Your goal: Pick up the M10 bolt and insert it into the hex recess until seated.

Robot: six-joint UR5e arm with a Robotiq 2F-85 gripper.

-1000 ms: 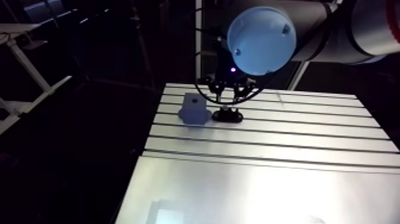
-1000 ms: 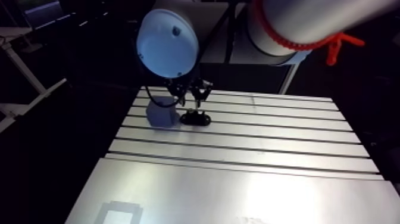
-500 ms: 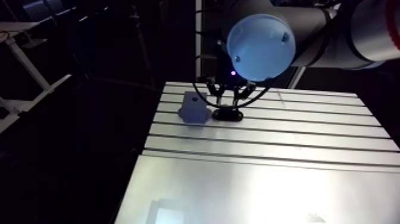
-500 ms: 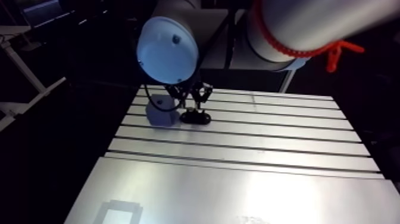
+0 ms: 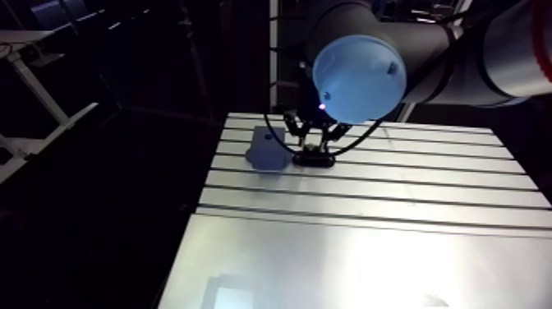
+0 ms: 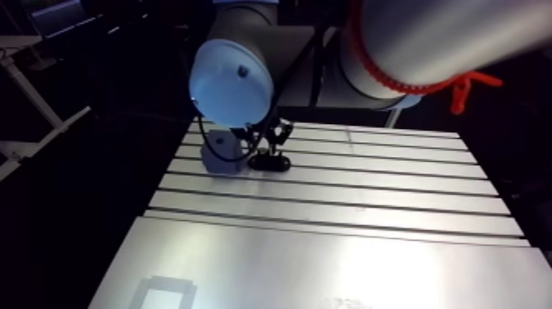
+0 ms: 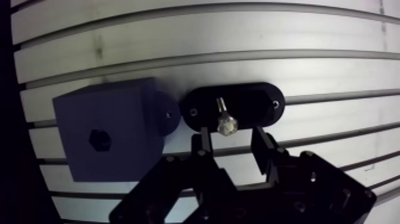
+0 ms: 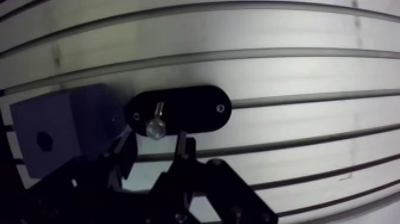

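brightly lit, the slotted bench (image 7: 333, 71) carries a black oval plate (image 7: 259, 106) near one corner; the m10 bolt (image 7: 225, 120) stands upright on it, just ahead of the gripper (image 7: 231, 137), whose jaws stand spread.

The room is dim. In the arm view the slotted table (image 5: 361, 263) glares almost white on its near stretch, well away from the gripper (image 7: 231, 137). In the wrist view the table is bright ahead of the jaws, and the fingers (image 7: 201, 143) are black silhouettes. The bolt (image 7: 225, 123) just ahead of them glints. The table's slots bow outward to either side.
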